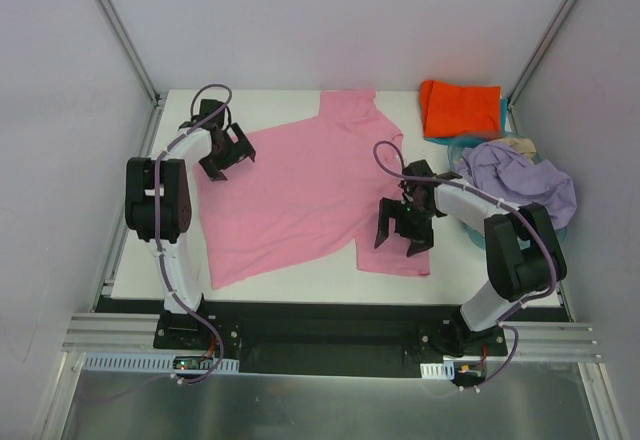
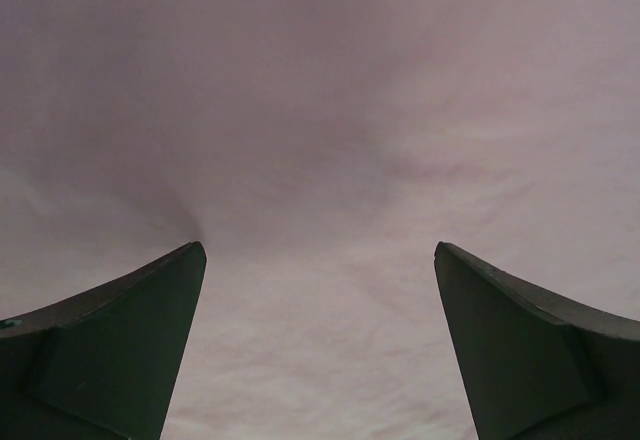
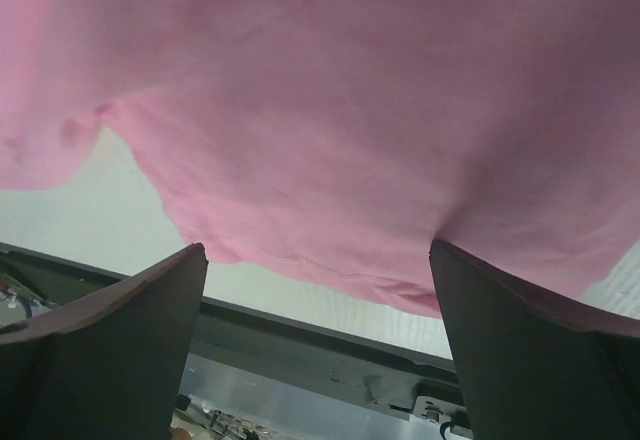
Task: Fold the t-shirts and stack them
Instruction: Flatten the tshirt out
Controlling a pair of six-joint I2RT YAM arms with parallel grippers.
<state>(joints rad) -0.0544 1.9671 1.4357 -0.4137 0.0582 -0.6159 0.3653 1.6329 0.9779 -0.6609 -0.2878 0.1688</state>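
Observation:
The pink t-shirt (image 1: 300, 195) lies spread flat on the white table, collar toward the right edge. My left gripper (image 1: 228, 152) is open over its far-left part; the left wrist view shows pink cloth (image 2: 330, 160) filling the frame between the spread fingers. My right gripper (image 1: 403, 230) is open over the shirt's near-right sleeve; the right wrist view shows the pink hem (image 3: 350, 160) above the spread fingers. A folded orange-red t-shirt (image 1: 458, 108) lies at the far right on a teal one (image 1: 502, 112). The lavender shirt (image 1: 520, 178) and a beige one (image 1: 520, 146) are heaped in the basket.
A light blue plastic basket (image 1: 462, 148) stands at the right edge under the heaped shirts. White walls and metal posts close the table on three sides. The table's near edge and a black rail (image 3: 330, 345) show in the right wrist view.

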